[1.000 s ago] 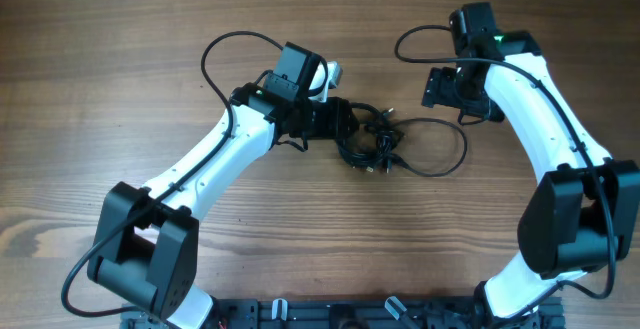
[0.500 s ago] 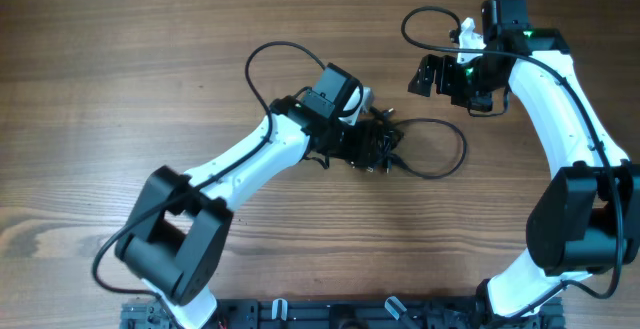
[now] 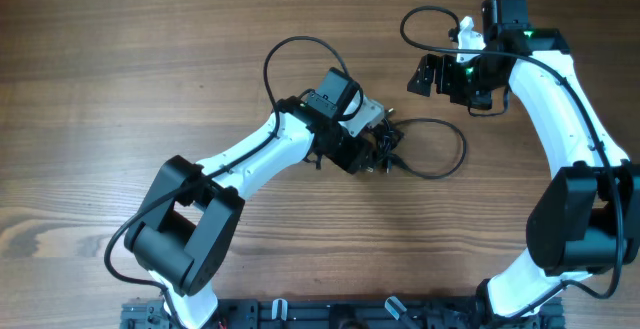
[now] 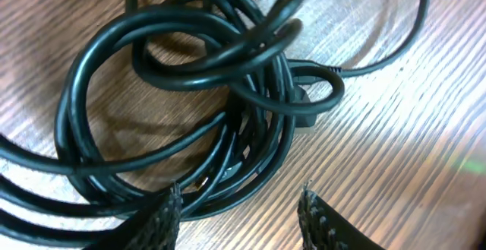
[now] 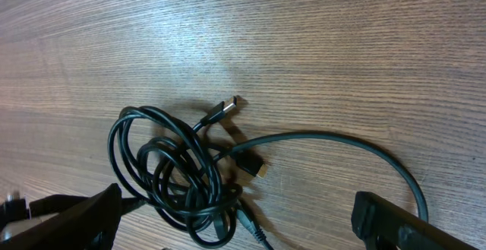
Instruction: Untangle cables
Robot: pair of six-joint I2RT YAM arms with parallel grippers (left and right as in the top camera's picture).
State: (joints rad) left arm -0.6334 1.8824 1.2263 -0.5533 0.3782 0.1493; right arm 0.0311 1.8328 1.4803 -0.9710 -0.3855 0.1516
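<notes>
Cables [image 3: 390, 150] lie knotted on the table [image 3: 100, 89], the coil's edge just ahead of my left gripper [image 4: 241, 204], half-spread and holding nothing, while one slack loop [image 3: 456, 149] trails toward my right gripper [image 3: 420, 75], wide open, empty, well apart; left is nearer.

Cables [image 3: 392, 155] on table [image 3: 110, 79], near its middle.

Overhead: cables [image 3: 395, 157] partly hidden under left gripper [image 3: 368, 149], plug ends too small to tell apart, left wrist view: coils run off top and left edges, top strand blurred, fingertips [image 4: 163, 216] cut by bottom edge, right wrist view: fingers [image 5: 391, 223] likewise cut
</notes>
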